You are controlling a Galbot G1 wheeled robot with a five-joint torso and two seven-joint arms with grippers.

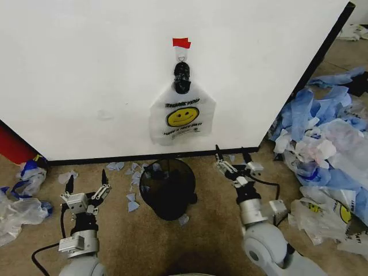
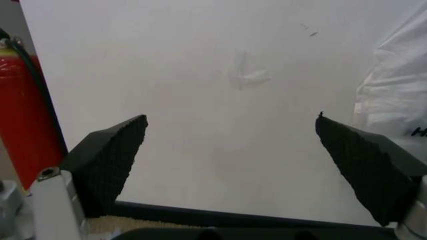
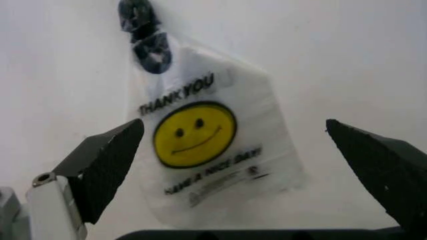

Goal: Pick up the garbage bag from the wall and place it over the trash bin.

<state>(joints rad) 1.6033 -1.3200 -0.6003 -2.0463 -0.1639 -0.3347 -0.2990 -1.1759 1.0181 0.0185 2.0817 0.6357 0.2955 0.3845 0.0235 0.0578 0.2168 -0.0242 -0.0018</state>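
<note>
A tan floor [image 1: 213, 230] is seen in front of a white wall [image 1: 86, 69] with a black baseboard, and blue and white scraps are scattered along the wall's foot. At the right, a large heap of blue and white bags [image 1: 328, 144] is piled beside the wall's edge, and a smaller clump lies at the far left near a red extinguisher [image 2: 23, 115]. The bag [image 1: 182, 118] is hung flat against the wall from a hook [image 1: 181, 57] under a strip of red tape [image 1: 181, 42], its handles gathered into a dark bunch at the top; a yellow smiley face and "THANK YOU" are printed on it. The bin [image 1: 168, 187], black wire mesh, is set upright on the floor directly below the bag and close to the baseboard, apart from the bag. The left hand [image 1: 86, 184] is held low to the left of the bin, its fingers spread wide and empty, and is pointed at bare wall in its wrist view. The right hand [image 1: 231, 156] is held to the right of the bin, near the bag's lower corner, also open and empty; in its wrist view the bag [image 3: 200, 140] is framed between the parted fingers, untouched.
</note>
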